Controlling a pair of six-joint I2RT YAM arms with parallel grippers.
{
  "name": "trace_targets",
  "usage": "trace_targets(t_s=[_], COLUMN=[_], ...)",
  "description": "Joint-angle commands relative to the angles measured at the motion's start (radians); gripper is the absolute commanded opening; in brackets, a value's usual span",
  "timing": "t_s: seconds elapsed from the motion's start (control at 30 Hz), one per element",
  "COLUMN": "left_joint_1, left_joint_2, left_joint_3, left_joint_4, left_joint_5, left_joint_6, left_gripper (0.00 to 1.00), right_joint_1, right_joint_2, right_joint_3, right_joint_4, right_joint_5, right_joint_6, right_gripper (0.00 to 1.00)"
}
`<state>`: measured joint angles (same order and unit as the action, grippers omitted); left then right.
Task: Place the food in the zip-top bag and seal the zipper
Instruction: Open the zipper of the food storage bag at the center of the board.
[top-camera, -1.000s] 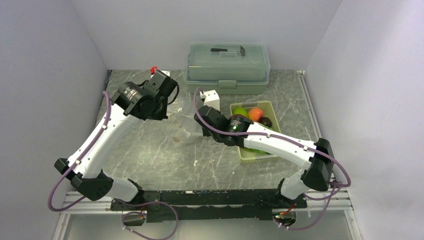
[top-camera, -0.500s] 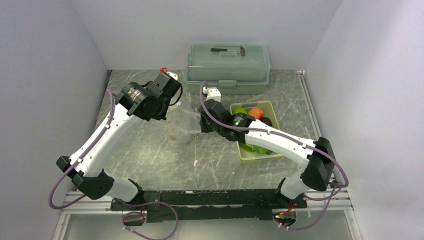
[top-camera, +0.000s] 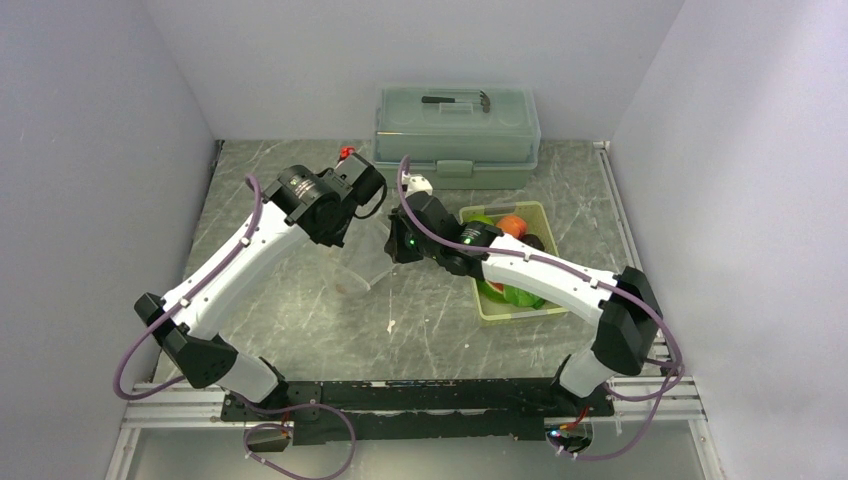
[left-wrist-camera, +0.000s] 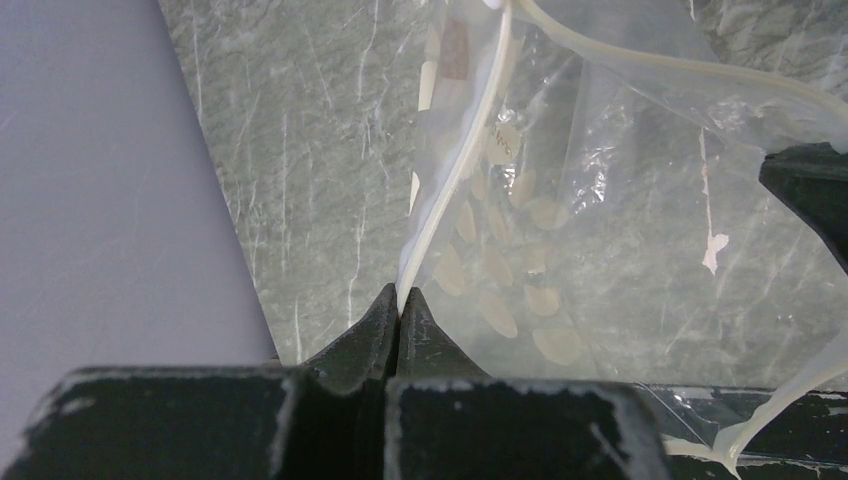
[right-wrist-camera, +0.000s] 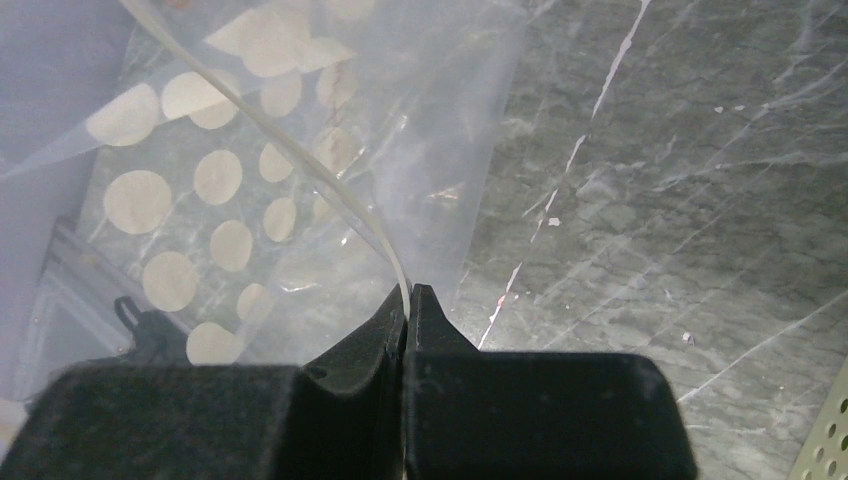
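A: From above, where's the bag?
B: The zip-top bag (top-camera: 362, 262) is mid-counter (top-camera: 300, 320), between the arms. The food (top-camera: 512, 224) is right, in the tray (top-camera: 525, 314). There's open room near.
A: Left wrist view?
B: The left gripper (left-wrist-camera: 400, 300) pinches the zipper (left-wrist-camera: 455, 165) edge tight.
A: Right wrist view?
B: The right gripper (right-wrist-camera: 408, 297) pinches it too.

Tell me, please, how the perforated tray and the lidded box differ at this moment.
The tray is pale yellow-green, the box grey-green. The tray is open-topped and holds toy food; the box is lidded and shut. The box is larger and stands farther back. Both rest on the table.
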<state>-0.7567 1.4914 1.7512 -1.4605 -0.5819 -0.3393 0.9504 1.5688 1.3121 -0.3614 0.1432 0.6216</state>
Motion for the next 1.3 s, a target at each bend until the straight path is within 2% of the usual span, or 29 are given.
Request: trace_targets(t_s=[0.0,0.07,0.13,0.17,0.27,0.73,0.9,1.07,1.27], left_joint_1=[-0.009,-0.011,-0.012,-0.013,-0.015,-0.014,-0.015,-0.015,-0.013], left_joint_2=[0.000,0.004,0.008,0.009,0.010,0.042,0.048,0.068,0.096], left_joint_3=[-0.004,-0.007,-0.007,-0.007,-0.011,0.006,0.017,0.034,0.086], left_joint_4=[0.019,0.022,0.020,0.021,0.031,0.047,0.049,0.027,-0.027], left_joint_5=[-0.014,-0.011,-0.014,-0.013,-0.008,0.017,-0.003,-0.094,-0.228], left_joint_6=[-0.030,-0.029,-0.034,-0.036,-0.035,-0.066,-0.053,-0.033,-0.017], left_gripper=[0.00,0.00,0.00,0.00,0.00,0.00,0.00,0.00,0.00], right_joint_1=[-0.010,-0.010,-0.010,-0.010,-0.010,-0.011,-0.012,-0.039,-0.127], right_joint_2=[-0.046,-0.060,-0.069,-0.073,-0.098,-0.246,-0.298,-0.351,-0.407], right_joint_3=[0.028,0.032,0.038,0.042,0.039,0.036,0.034,-0.005,-0.068], right_joint_4=[0.050,0.049,0.039,0.035,0.041,-0.016,-0.103,-0.178,-0.236], right_joint_5=[-0.019,-0.016,-0.015,-0.013,-0.016,0.005,0.094,0.164,0.169], right_joint_6=[0.005,0.004,0.001,0.001,0.001,-0.022,-0.088,-0.128,-0.162], right_gripper=[0.00,0.03,0.25,0.32,0.42,0.45,0.54,0.59,0.66])
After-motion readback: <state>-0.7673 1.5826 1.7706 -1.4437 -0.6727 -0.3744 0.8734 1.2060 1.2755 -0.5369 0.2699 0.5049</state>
